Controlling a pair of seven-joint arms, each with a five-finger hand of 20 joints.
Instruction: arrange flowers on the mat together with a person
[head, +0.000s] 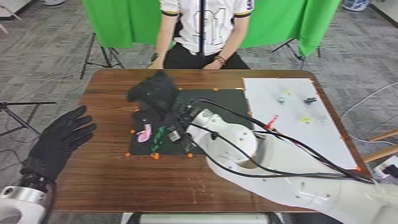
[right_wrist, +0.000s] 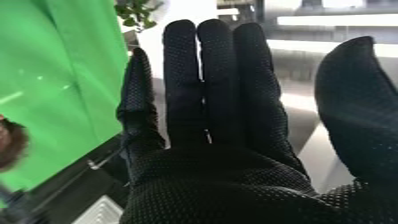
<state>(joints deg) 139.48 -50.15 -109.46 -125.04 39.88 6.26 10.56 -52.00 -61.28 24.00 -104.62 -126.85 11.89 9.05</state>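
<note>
Head view: left hand by table's left edge, fingers straight, a bit spread, nothing held; right hand at mat's far left part, finger spread hard to tell here. Pink flower and green stem side by side on mat, near side of right hand. Red piece on white sheet, right of mat. Right wrist view: right hand empty, fingers straight, middle ones narrow, thumb wide; green cloth behind
</note>
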